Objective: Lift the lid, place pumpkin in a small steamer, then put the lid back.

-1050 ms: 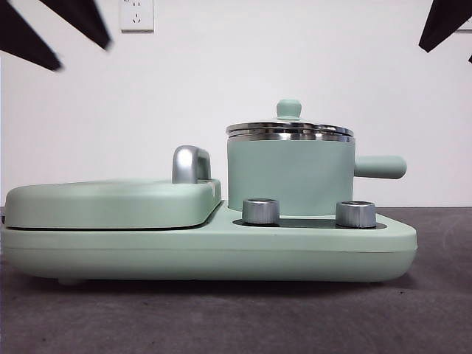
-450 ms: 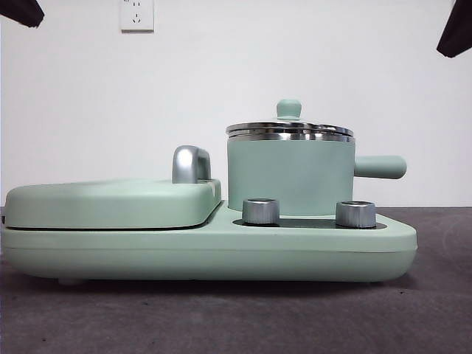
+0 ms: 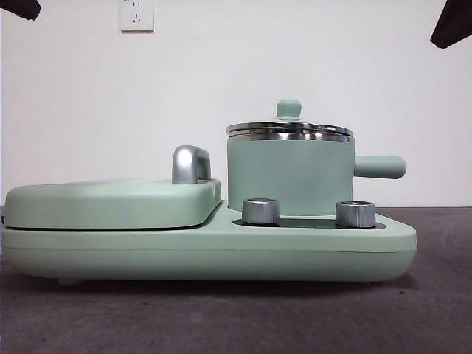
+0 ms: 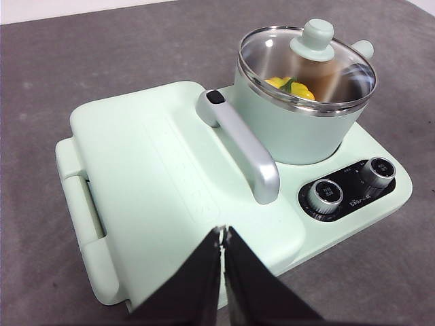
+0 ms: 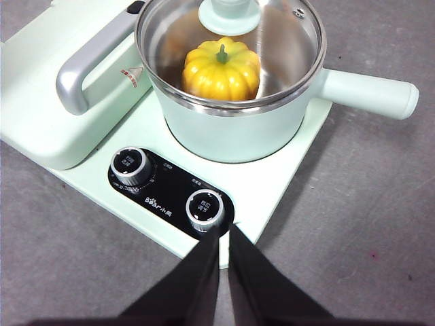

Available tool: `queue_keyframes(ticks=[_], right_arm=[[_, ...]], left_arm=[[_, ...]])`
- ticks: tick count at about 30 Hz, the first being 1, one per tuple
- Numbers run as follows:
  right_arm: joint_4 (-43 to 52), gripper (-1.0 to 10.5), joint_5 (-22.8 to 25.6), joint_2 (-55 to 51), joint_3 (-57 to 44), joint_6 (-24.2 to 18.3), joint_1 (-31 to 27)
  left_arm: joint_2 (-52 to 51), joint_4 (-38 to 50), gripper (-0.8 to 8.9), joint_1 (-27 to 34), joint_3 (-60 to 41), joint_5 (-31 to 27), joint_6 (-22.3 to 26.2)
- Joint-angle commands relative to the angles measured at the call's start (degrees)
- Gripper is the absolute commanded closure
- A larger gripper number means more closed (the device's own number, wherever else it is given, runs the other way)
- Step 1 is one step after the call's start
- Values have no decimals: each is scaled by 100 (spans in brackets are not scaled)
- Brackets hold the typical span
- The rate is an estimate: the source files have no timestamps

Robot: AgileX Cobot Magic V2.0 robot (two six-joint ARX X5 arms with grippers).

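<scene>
Pumpkin [image 5: 221,70] sits in lidded steamer [image 3: 289,177] beside griddle cover [image 4: 149,176]; both tools clenched, empty.

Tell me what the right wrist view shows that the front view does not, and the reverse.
Only the right wrist view shows the pumpkin inside the small steamer, seen through the lid. Only the front view shows the wall socket and the whole griddle cover. Both show the closed steamer, its side handle and two steel dials.
</scene>
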Motion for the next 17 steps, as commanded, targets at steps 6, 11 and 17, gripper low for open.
queue_keyframes(ticks=[6,11,17], right_arm=[[57,927,0,28,17,37,39],[57,927,2,28,17,37,39],[57,927,2,28,17,37,39]], left_arm=[[-723,758,807,905,-872,15,782],[-1893,2044,807,2275,-2439,710,800],[-2793,2511,806,3519,-3484,772,691]])
